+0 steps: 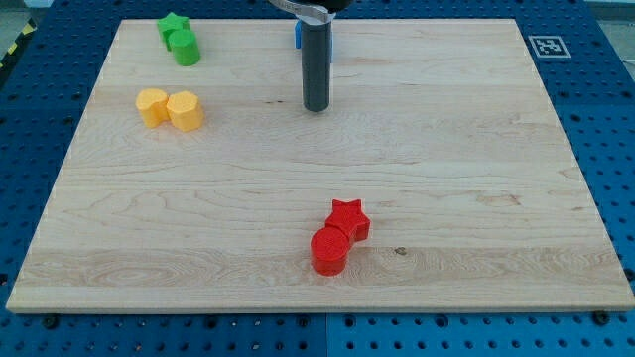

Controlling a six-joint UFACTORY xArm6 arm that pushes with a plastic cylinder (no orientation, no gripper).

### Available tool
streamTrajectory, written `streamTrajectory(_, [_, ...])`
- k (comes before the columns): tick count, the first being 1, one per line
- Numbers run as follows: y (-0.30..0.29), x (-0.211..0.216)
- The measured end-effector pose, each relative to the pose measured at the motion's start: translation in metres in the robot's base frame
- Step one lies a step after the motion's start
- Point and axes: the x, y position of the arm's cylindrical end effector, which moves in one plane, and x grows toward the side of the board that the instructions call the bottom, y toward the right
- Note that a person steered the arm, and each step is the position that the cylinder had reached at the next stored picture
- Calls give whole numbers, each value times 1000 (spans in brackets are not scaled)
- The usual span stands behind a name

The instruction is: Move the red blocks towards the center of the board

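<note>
At six o'clock on the counter (119, 248) sit the touching red star (349, 218) and red cylinder (329, 251); my tip (316, 107), a bare tool holding nothing, stands well apart at twelve; approach pending: circle beneath them, push upward

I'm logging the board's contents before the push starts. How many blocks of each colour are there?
Red: 2, a star and a cylinder, touching.
Green: 2, a star and a cylinder.
Yellow: 2.
Blue: 1, mostly hidden behind the rod; my tip is near it, far from the reds.
Total: 7.
</note>
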Motion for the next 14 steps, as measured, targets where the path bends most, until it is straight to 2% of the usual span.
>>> streamTrajectory(3, [-5,-2])
streamTrajectory(4, [-25,-16])
streamTrajectory(6, [-30,-22])
streamTrajectory(9, [-26,60])
streamTrajectory(12, [-72,184])
streamTrajectory(13, [-73,227])
streamTrajectory(14, [-52,251])
